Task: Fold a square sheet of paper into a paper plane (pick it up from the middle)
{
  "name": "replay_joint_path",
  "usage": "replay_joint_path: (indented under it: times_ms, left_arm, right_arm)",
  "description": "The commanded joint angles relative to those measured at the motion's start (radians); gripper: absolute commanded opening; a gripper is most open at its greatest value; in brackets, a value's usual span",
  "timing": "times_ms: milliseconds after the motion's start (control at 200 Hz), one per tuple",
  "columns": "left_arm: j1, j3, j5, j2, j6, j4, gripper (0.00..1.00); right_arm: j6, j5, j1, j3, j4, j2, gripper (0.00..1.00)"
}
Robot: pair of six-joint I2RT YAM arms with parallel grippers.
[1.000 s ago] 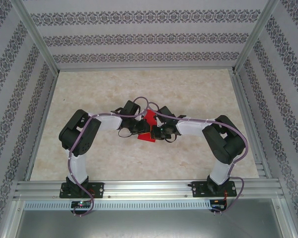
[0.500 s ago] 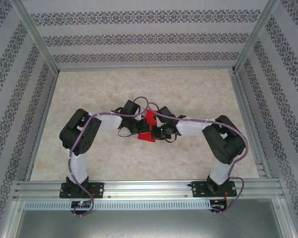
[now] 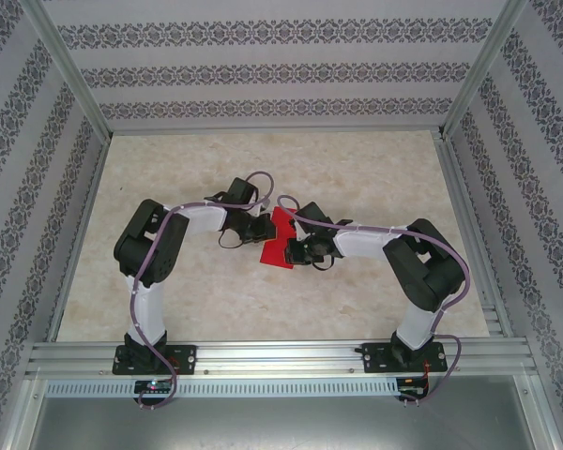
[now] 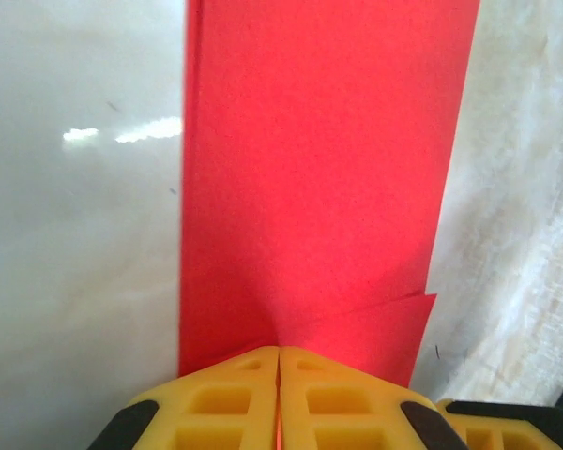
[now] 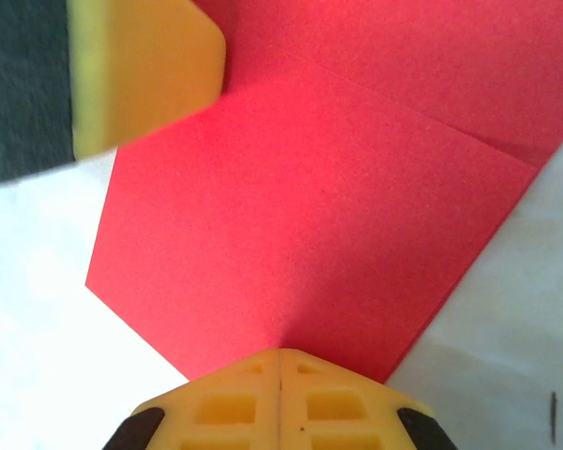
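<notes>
The job is partway through, by my reading: the red sheet of paper [image 3: 280, 248] is no longer a flat square, but it is not a pointed dart either. From above it sits near the middle of the table [image 3: 375, 178], held between the two arms, which meet over it from either side. In the left wrist view the left fingers [image 4: 253, 375] are pressed together on one edge of the paper, which runs away from them as a long, straight-sided band with a slanted crease and a small overlapping flap close to the grip. In the right wrist view the right fingers [image 5: 333, 377] are likewise closed on an edge, pinching a layer with a straight fold line across it and a second layer beneath. I cannot tell whether the paper touches the table or hangs just above it. At least one lengthwise fold and a corner fold look done. Sharpening the nose, folding down the wings and pressing the creases flat appear to remain, so much of the shaping lies ahead.
</notes>
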Motion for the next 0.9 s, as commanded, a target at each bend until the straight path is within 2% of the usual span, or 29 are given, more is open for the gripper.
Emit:
replay_joint_path:
  times_ms: [0,155,370,505,644,894]
  left_arm:
    - [0.064,0.028,-0.186,0.038,0.056,-0.045,0.10]
    - [0.092,0.040,-0.197,0.019,0.073,-0.069,0.10]
    - [0.099,0.063,-0.157,-0.047,0.065,-0.071,0.13]
    - [0.098,0.028,-0.134,-0.120,0.035,-0.059,0.20]
    - [0.091,-0.051,-0.104,-0.187,-0.015,-0.013,0.32]
    - [0.045,-0.155,-0.048,-0.227,-0.111,0.085,0.40]
  right_arm:
    - [-0.017,0.127,-0.006,-0.078,-0.217,0.069,0.05]
    - [-0.018,0.106,-0.013,-0.065,-0.213,0.048,0.05]
    - [0.043,-0.004,-0.049,0.022,-0.110,-0.017,0.09]
    - [0.104,-0.017,-0.078,0.070,-0.021,-0.084,0.22]
    - [0.123,0.029,-0.125,0.059,0.029,-0.121,0.33]
    - [0.093,0.008,-0.172,0.072,0.036,-0.060,0.37]
